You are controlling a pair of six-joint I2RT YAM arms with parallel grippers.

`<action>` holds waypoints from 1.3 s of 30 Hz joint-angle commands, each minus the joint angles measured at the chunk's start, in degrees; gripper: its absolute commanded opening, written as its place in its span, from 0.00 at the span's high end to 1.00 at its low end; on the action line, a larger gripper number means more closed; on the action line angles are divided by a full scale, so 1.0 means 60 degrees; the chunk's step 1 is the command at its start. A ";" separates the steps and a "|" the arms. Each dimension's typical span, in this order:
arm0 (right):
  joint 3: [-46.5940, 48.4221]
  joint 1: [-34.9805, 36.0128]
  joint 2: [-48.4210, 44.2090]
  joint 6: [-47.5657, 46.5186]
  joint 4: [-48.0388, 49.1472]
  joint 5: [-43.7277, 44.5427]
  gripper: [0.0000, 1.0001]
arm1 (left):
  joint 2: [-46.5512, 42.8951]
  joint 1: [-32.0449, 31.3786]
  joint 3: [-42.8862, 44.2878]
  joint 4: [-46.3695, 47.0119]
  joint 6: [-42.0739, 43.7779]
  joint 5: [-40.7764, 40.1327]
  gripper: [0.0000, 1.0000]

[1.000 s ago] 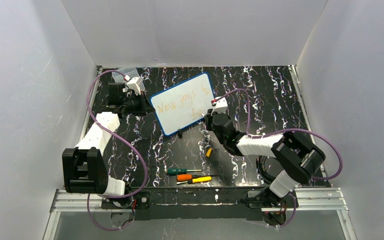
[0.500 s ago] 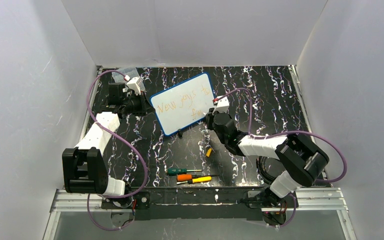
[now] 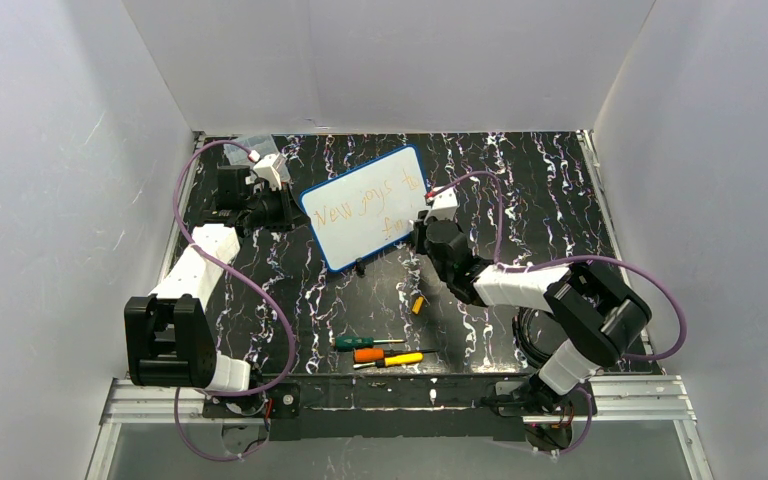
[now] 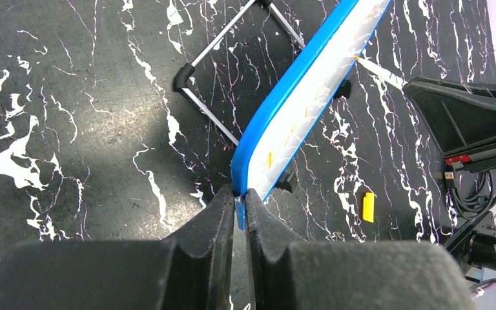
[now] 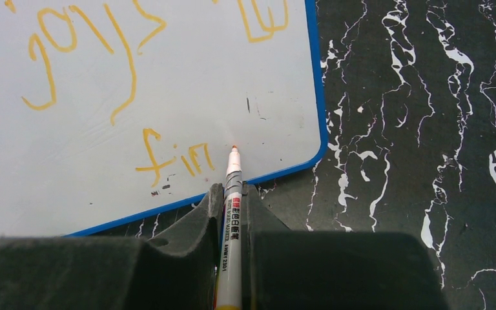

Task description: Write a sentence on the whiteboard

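The black, white-veined worktop (image 3: pixel 520 180) spreads beneath both arms. On it the whiteboard (image 3: pixel 355 240) stands between the two hands, propped at a tilt on its wire stand (image 4: pixel 181 79), its blue frame turned at an angle to the worktop's edges.

The left hand (image 4: pixel 239 200) reaches in from the board's left side. Its fingers are pressed together on the thin blue rim of the left edge, near the upper corner, so the board runs straight out ahead of the fingertips (edge-on in the wrist view).

The right hand (image 5: pixel 231 194) sits at the board's lower right corner, facing the white surface. It pinches a slim white marker (image 5: pixel 229 226) between its fingers. The marker sticks out ahead of the fingertips, and its orange tip is at the board's surface, close above the lower frame.

The sentence (image 3: pixel 368 199) is thin orange handwriting in two lines. The upper line lies farther ahead of the right hand, and the lower line reads "fin" and ends just left of the marker tip.

Behind the right hand, nearer the arm bases, lie a green screwdriver (image 3: pixel 368 342), an orange one and a yellow one, side by side. A small yellow cap (image 3: pixel 417 304) lies between them and the right hand.
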 commanded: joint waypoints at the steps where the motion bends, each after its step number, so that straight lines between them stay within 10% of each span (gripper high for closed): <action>1: 0.0494 -0.0042 0.0118 -0.0172 0.0633 0.0061 0.99 | -0.0157 0.0044 0.0106 -0.0096 0.0089 0.0144 1.00; 39: 0.0373 -0.0042 0.0250 -0.0001 0.0030 0.0127 0.99 | -0.0205 0.0038 0.0093 -0.0096 0.0080 0.0147 1.00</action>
